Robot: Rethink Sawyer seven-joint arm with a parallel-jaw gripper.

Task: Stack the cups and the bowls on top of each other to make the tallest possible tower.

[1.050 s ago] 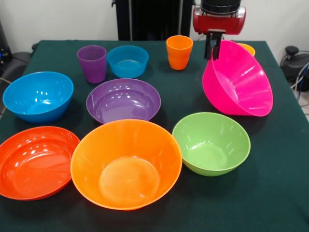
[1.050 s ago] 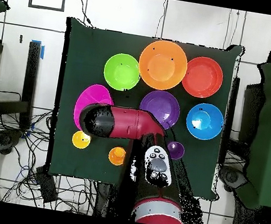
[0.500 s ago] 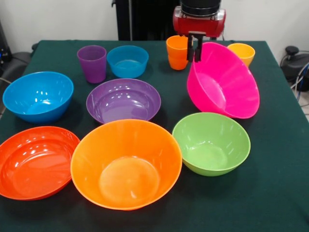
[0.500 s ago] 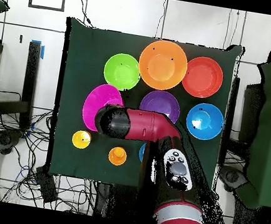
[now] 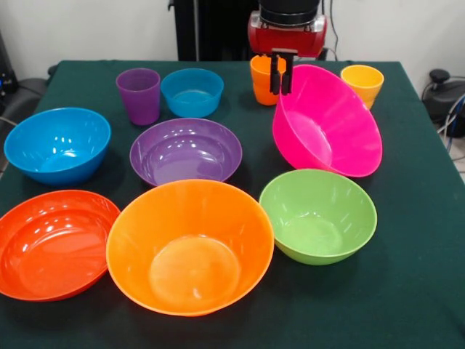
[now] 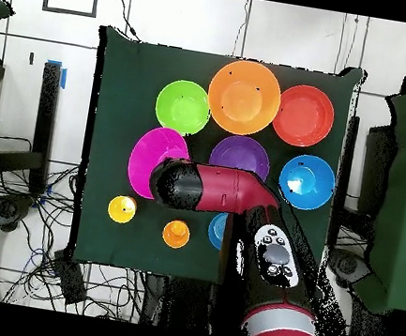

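My gripper [image 5: 280, 73] is shut on the upper rim of the large pink bowl [image 5: 327, 120], which hangs tilted with its opening toward the table's right edge. I cannot tell whether its lower edge touches the cloth. In the overhead view the arm covers the gripper and part of the pink bowl [image 6: 150, 153]. The orange cup [image 5: 259, 81] stands just behind my gripper, the yellow cup [image 5: 362, 83] to the right and the purple cup [image 5: 139, 94] at the far left. The small blue bowl [image 5: 192, 91], purple bowl [image 5: 185, 150] and green bowl [image 5: 317, 214] sit apart.
A large blue bowl [image 5: 57, 144], a shallow red-orange bowl [image 5: 51, 243] and a large orange bowl [image 5: 189, 246] fill the left and front of the green-clothed table [image 5: 414, 291]. Cables and equipment lie beyond the table's side edges.
My gripper has carried the tilted pink bowl leftward in the front view, toward the orange cup. The yellow cup behind it has come into full sight.
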